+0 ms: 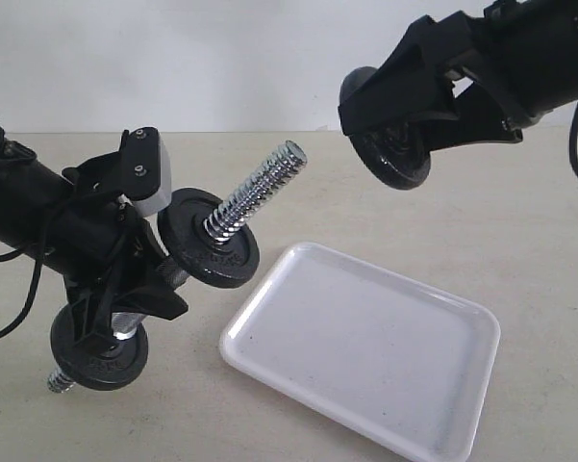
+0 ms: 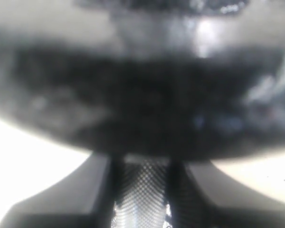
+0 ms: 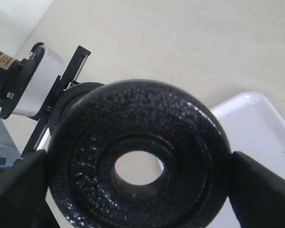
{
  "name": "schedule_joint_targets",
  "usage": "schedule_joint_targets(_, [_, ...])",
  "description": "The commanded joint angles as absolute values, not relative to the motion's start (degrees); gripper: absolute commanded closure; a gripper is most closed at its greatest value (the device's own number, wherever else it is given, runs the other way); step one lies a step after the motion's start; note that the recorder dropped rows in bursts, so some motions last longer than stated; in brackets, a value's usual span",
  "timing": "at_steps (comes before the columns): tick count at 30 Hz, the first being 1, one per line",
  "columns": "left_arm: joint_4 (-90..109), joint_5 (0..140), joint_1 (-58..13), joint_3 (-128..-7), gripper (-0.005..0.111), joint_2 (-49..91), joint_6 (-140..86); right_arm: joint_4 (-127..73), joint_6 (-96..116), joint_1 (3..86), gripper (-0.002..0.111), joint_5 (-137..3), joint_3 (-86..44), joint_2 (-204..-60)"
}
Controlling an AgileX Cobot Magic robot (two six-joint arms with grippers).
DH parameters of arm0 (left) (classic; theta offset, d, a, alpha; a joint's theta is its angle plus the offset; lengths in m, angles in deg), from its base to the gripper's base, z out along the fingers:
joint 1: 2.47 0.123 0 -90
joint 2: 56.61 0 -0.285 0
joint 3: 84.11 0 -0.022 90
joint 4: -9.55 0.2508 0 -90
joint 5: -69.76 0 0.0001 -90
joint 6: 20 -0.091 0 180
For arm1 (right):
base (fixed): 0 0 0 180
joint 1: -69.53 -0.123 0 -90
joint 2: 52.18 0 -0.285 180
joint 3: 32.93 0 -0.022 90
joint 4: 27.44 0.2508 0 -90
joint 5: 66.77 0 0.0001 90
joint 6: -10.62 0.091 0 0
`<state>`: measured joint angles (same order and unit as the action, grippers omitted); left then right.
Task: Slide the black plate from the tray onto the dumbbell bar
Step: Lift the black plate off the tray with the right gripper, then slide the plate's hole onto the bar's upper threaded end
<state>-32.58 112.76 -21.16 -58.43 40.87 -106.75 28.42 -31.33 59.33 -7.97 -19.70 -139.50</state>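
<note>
While aloft, right tool around black plate

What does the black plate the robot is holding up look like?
The black plate is a round, bumpy-looking black metal disc with a round hole in the middle, a raised hub and a thick rim. The right gripper pinches it by its edges, tilted in the air, clear of the white tray and the dumbbell bar.

the dumbbell bar sits left of the tray, black plate above.
</note>
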Motion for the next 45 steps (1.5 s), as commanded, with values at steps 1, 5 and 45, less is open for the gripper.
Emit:
schedule_joint_targets(1, [-39.5, 112.1, -21.2, -60.2, 0.102, 37.7, -107.5, 34.9, -35.9, 59.7, 0.108, -7.0, -20.4, -142.2])
schedule_joint_targets(5, [-39.2, 112.0, -21.2, -60.2, 0.102, 37.7, -107.5, 37.2, -37.5, 59.7, 0.108, -7.0, -20.4, -143.2])
schedule_joint_targets(45, [-39.1, 111.7, -21.2, -60.2, 0.102, 37.7, -106.6, 37.6, -34.7, 49.2, 0.108, -1.0, -26.3, -148.1])
